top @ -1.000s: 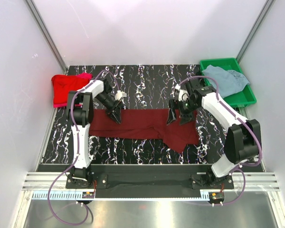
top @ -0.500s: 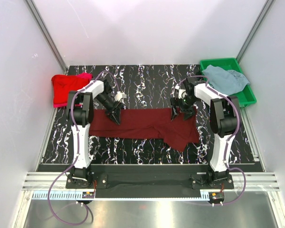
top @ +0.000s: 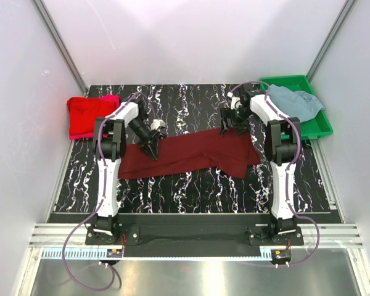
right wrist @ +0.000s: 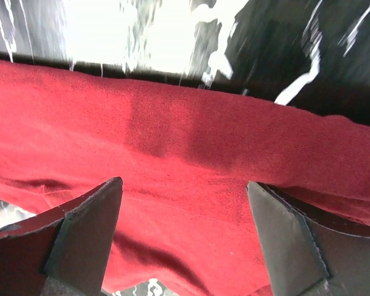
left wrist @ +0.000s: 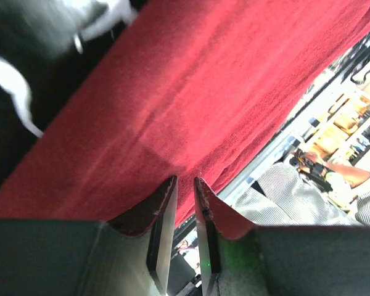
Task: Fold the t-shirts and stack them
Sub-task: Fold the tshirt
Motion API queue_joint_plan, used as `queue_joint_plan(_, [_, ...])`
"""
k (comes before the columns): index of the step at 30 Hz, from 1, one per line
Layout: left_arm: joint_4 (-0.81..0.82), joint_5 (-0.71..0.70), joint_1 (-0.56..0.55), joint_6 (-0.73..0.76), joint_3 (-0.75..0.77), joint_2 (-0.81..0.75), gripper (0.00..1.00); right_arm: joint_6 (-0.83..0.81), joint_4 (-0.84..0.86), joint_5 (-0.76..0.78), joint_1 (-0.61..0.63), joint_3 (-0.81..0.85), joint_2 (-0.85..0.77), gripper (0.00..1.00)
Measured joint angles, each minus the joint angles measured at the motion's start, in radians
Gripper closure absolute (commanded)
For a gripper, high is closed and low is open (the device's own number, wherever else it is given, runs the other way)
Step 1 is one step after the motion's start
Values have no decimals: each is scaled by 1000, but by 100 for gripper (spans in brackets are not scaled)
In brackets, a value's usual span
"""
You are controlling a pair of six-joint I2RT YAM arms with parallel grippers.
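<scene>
Two of the four shirts look finished. The red shirt (top: 85,114) lies as a compact block at the far left corner of the bench (top: 191,105), and the pink shirt (top: 110,98) shows only as a thin edge under it, so the stack appears to be started. The grey-blue shirt (top: 290,102) sits crumpled in the green tray (top: 317,126) at the far right and is not yet folded.

That puts the task at roughly its midpoint, with the maroon shirt (top: 185,154) as the piece in hand. It lies across the middle of the bench as a long narrow band, which suggests a first lengthwise fold is already in. It has not been brought end to end or carried to the stack.

Its long axis runs left to right on a slant. The left end lies nearer the arm bases and the right end angles away towards the back. The right end is broader, with a flap drooping towards the near edge. I cannot tell which end is the collar.

The left fingers (left wrist: 162,234) stand nearly together over the band's near side, and cloth bunched at their tips suggests they pinch it. The right fingers (right wrist: 86,228) are spread wide over the cloth at the right end and grip nothing.
</scene>
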Motion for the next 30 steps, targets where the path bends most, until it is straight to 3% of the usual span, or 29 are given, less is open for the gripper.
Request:
queue_joint_plan(6, [13,-29,-5,-29,103,24,73,0,-4,0,-10,101,59,9])
queue_joint_plan(17, [92,-206,-3,-68,349,74,72,-14,13,41,-11,158,90,8])
queue_joint_plan(24, [112,-243,0,-72,366,66,74,-46,46,114,-10,188,100,6])
queue_joint_plan(30, [121,-248,0,-71,303,-71,74,-124,66,211,14,105,-16,10])
